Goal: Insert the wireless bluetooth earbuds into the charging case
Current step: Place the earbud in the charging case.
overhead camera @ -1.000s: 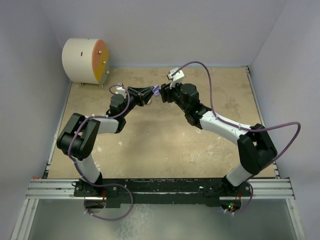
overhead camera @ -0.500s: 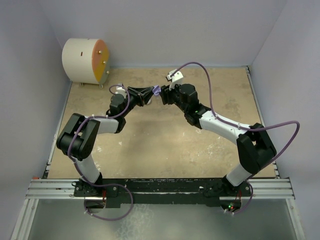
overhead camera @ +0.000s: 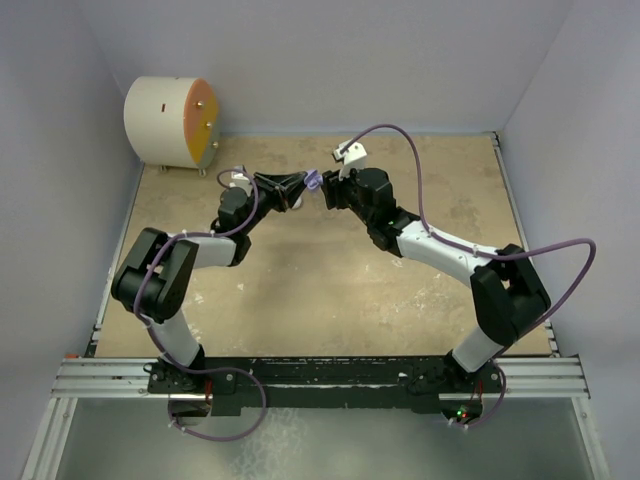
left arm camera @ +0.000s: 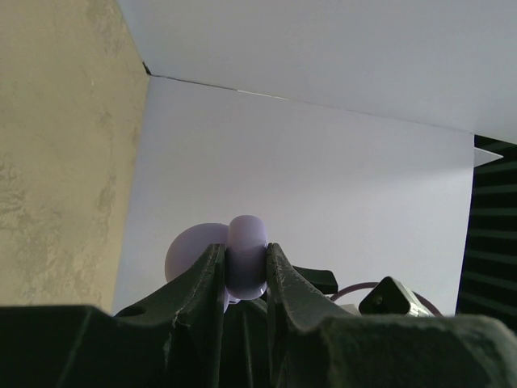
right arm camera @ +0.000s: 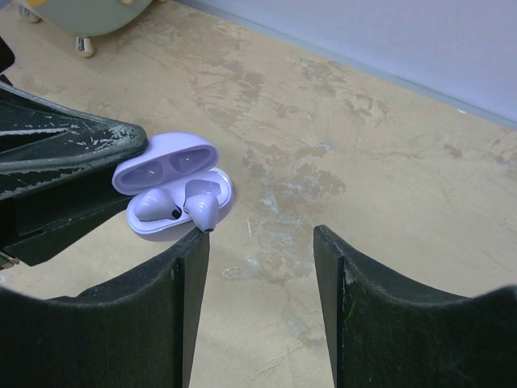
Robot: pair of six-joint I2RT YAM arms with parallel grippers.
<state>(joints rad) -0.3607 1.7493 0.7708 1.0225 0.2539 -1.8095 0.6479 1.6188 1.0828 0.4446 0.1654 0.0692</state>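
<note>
The charging case [right arm camera: 172,187] was pinched edge-on in the closed left gripper [left arm camera: 245,267], with its lid swung open and its long axis set across the view of the right gripper [right arm camera: 260,242]. Only the right wrist view showed two earbuds [right arm camera: 153,206] in its base, one seated, the other sticking out toward that gripper. That gripper was parted and empty, with the case just ahead of one finger.

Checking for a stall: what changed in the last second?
Right arm eased slightly lower, its cable with it. No grasp or release. Unchanged: left gripper shut on the open case, both earbuds in it; right gripper open, empty, just short of the case.
</note>
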